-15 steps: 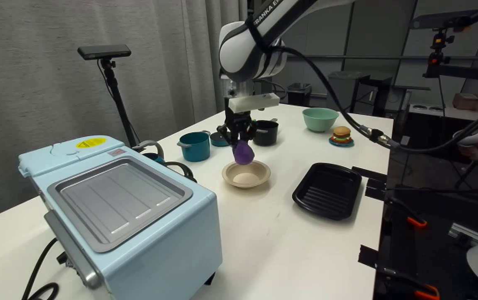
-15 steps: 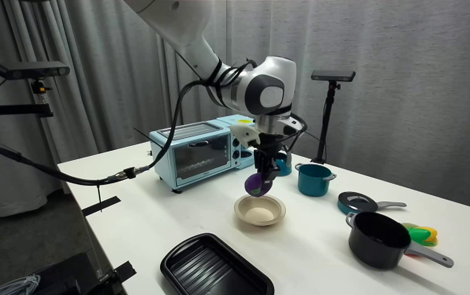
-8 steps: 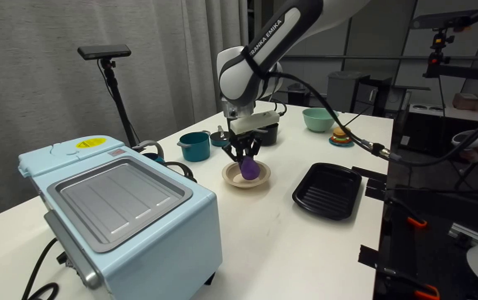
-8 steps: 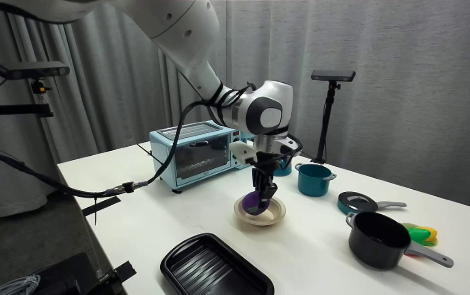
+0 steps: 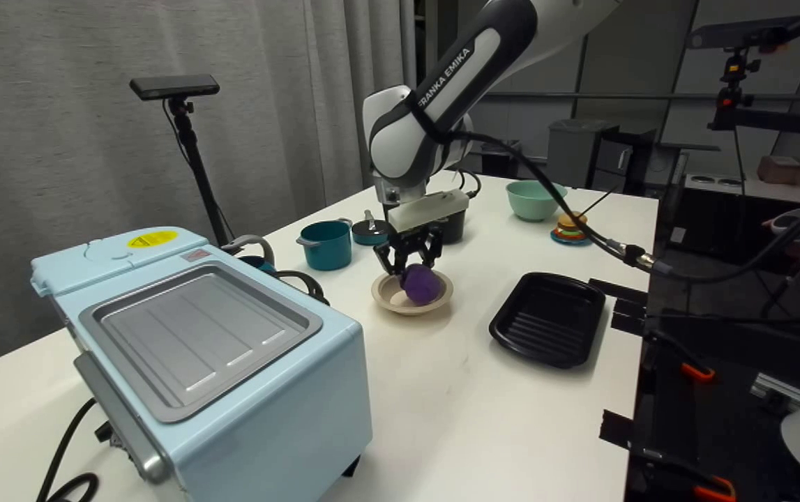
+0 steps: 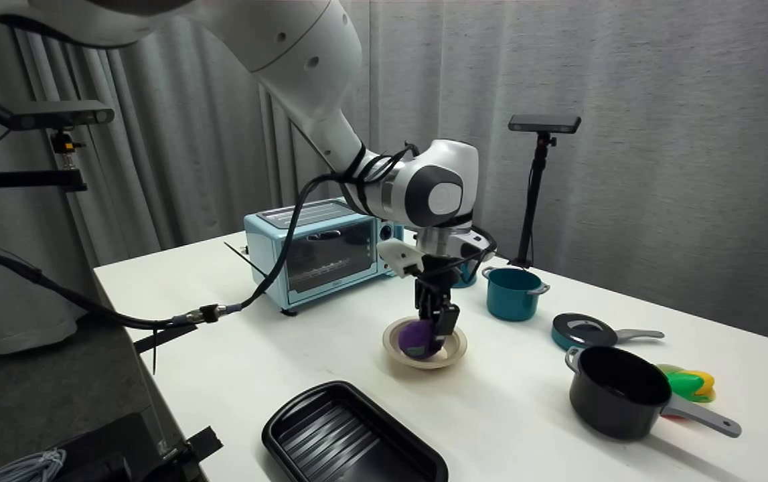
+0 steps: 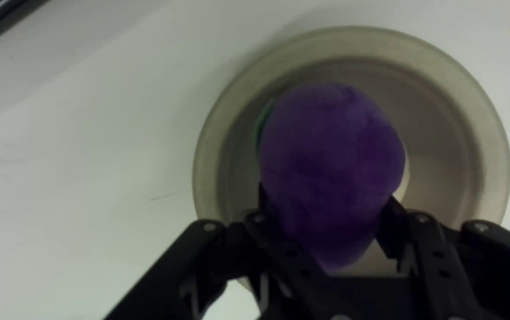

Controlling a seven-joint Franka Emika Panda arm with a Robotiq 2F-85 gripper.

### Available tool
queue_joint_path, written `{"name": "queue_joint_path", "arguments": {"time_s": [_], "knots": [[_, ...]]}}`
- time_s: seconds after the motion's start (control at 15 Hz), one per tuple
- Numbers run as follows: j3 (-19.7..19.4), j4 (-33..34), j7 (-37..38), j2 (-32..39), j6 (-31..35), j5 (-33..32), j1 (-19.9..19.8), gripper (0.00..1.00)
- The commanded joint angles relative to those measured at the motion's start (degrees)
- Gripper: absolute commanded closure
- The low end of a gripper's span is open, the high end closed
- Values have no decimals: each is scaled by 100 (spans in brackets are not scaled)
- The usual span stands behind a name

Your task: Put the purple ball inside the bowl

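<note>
Moved since a second ago: the gripper (image 7: 328, 218), lower, with the purple ball (image 5: 421, 284) down from above the bowl (image 5: 410, 311) to within its rim.
Toaster oven (image 5: 288, 411): light blue, nearest in an exterior view, toward the left edge of the white table (image 5: 455, 418).
Black tray (image 5: 549, 314): along the right edge, beside black tape (image 5: 628, 321).
Bowl: cream-beige, upright, between the left and right edges.
Purple ball: inside the bowl; whether it touches the bottom cannot be told.
Gripper: pointing down, pinching the purple ball, a finger on either side in the wrist view.
Teal pot (image 5: 328, 252): close to the left edge, a pan (image 5: 370, 237) near it.
Black saucepan (image 5: 453, 229): past the gripper, partly hidden.
Burger toy (image 5: 568, 226): toward the far right corner.
Light-green bowl (image 5: 532, 202): toward the far edge.
</note>
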Motion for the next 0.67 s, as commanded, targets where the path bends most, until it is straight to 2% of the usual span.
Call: {"name": "queue_joint_path", "arguments": {"time_s": [0.0,0.13,0.6], "knots": [[-102,-33,45,-76,2,-52,60,15],[-107,-93,25,-170,25,-39,51,2],[-72,8,-18,-45,-12,18,20,0]]}}
